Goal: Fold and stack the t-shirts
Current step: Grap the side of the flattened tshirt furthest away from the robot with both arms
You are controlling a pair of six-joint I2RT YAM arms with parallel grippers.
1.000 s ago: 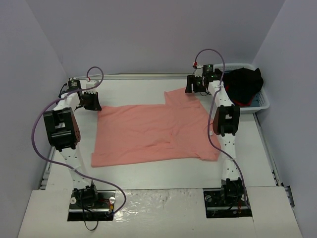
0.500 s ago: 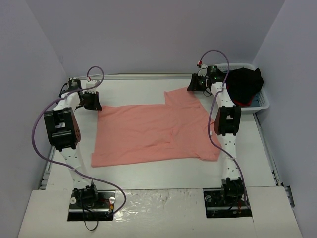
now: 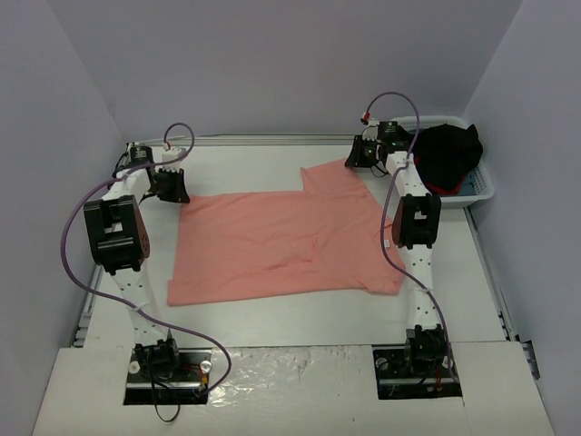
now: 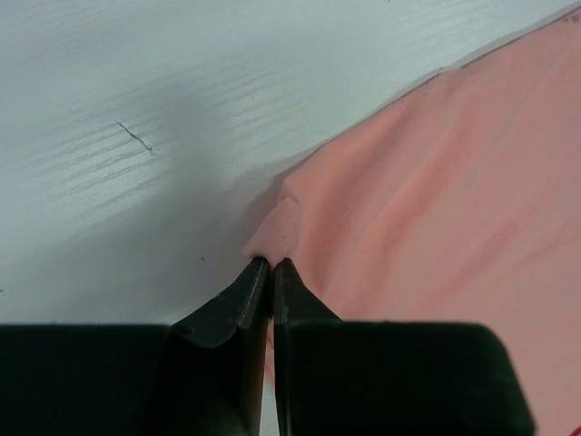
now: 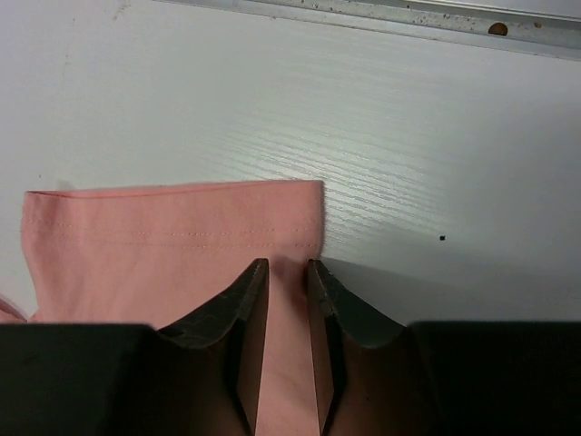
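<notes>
A salmon-pink t-shirt (image 3: 281,241) lies spread flat on the white table, one sleeve reaching toward the far right. My left gripper (image 3: 172,186) sits at the shirt's far left corner. In the left wrist view that gripper (image 4: 271,263) is shut on a small pinched-up fold of the shirt's (image 4: 436,182) edge. My right gripper (image 3: 359,154) is at the sleeve's far end. In the right wrist view its fingers (image 5: 287,265) straddle the hemmed sleeve (image 5: 172,227) near its corner, a narrow gap between them and flat cloth showing in that gap.
A white plastic basket (image 3: 484,189) stands at the far right beside the right arm, holding a black garment (image 3: 447,154). A metal rail (image 5: 381,11) runs along the table's far edge, just beyond the sleeve. Grey walls close in on three sides.
The right gripper shifted a little farther back and right onto the sleeve end, and its jaws narrowed. The left gripper edged slightly right with the shirt corner.
</notes>
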